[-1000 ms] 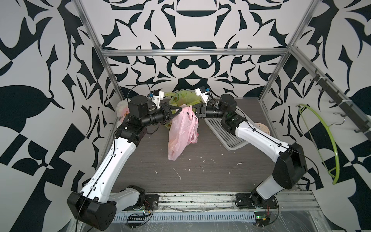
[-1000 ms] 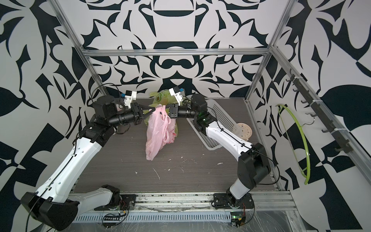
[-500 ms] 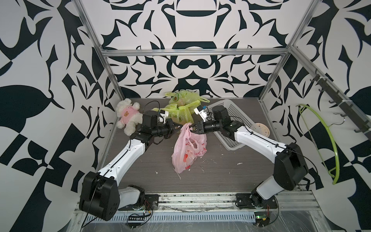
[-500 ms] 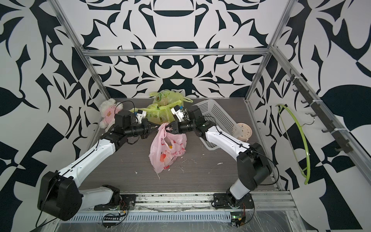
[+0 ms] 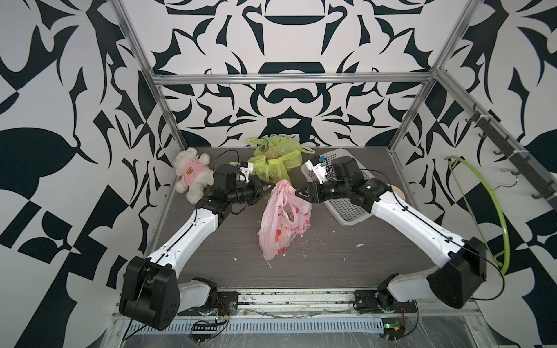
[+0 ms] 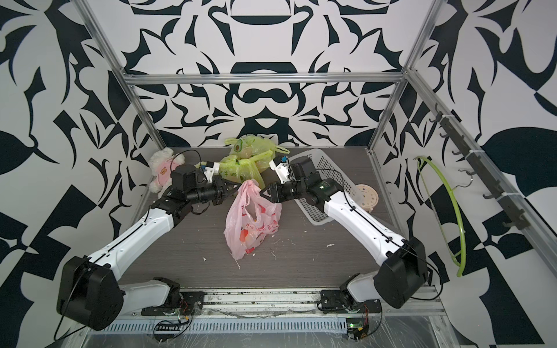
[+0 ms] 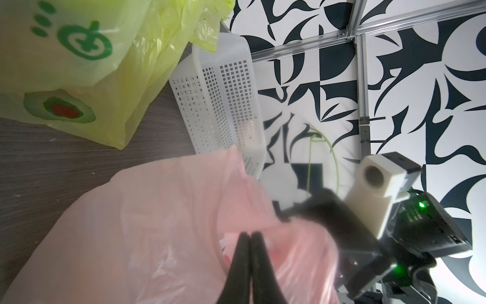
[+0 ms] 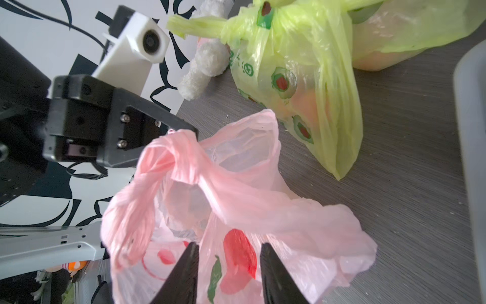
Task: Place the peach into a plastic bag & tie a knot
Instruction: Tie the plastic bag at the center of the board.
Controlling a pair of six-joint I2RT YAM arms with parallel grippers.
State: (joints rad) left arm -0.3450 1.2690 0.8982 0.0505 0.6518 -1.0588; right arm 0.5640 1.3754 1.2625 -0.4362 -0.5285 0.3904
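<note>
Jaws of the left gripper point(image 5: 272, 188) are pressed together on the twisted handle of the pink bag point(image 5: 283, 220), holding its top up while its bottom lies on the table point(image 5: 331, 265). The left wrist view shows both fingers point(image 7: 240, 258) closed with pink film around them. Red and green print shows through the film, and the peach cannot be told from that print, so I cannot tell whether it is inside. Left of the pink bag a teddy bear point(image 5: 193, 176) lies against the wall. Behind the pink bag sit the green bags point(image 5: 272, 159); one is knotted, with something pale orange showing through it. Just right of the pink bag's mouth the right gripper point(image 8: 228, 244) has its jaws apart, closing on nothing, with pink film lying beyond the fingertips. Further right a white basket point(image 5: 346, 208) lies under the right arm, and a round disc point(image 6: 369, 195) lies beyond it. A second ago both arms held the pink bag high with both grips closed and the left arm hid the teddy bear. Since then the pink bag has come down to the table and the right jaws have let go.
</note>
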